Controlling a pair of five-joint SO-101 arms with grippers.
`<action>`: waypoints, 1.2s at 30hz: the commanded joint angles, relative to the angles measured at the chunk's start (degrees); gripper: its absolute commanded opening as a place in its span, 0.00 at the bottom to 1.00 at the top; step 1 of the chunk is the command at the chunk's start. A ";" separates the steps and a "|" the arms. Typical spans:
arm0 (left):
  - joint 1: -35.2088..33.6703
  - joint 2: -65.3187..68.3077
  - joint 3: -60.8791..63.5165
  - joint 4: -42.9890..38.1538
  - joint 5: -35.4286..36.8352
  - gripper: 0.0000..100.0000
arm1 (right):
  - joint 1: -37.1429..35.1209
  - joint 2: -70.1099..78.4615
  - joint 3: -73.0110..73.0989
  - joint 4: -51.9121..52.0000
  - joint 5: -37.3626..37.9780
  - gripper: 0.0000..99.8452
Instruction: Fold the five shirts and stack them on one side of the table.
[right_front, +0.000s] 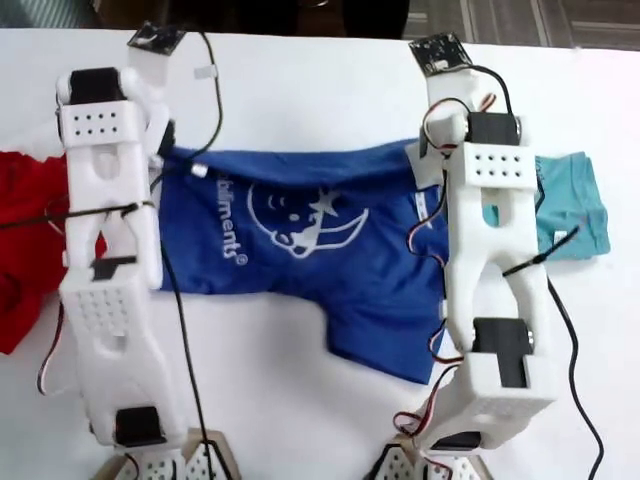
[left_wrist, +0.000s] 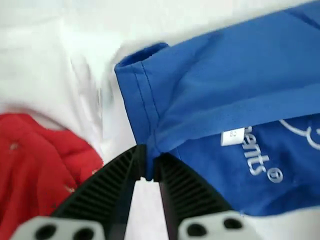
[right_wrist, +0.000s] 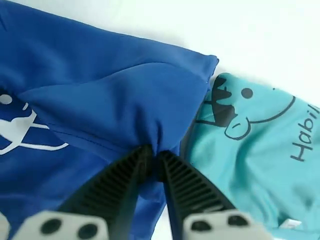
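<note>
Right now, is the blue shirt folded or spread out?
Half folded. The blue shirt lies wide, one edge doubled over; left pincer and right pincer each pinch it.

The blue shirt (right_front: 370, 280) is matt cloth (softly creased), the table (right_front: 300, 100) smooth.

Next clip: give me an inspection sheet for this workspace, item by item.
Surface: white table, with shirts lying on it.
Job's things: blue shirt spread across the middle, partly folded; red shirt crumpled at one end; teal shirt lying flat at the other end.
Clutter: nothing seen.
Grippers: left gripper shut on the blue shirt's hem near the red shirt; right gripper shut on a bunched blue fold beside the teal shirt.
Cables: black cable loops over the table.
Surroundings: floor past the table's far edge.
</note>
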 joint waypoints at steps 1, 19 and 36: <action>-0.88 -10.90 9.71 0.35 -0.44 0.03 | -0.57 -5.32 -2.37 3.47 -0.53 0.02; -0.97 -39.82 62.55 -22.68 -3.60 0.03 | -0.04 -32.84 36.40 -4.00 2.11 0.02; -7.30 -39.74 74.07 -28.92 -5.71 0.03 | 2.95 -45.58 46.24 -0.57 2.90 0.02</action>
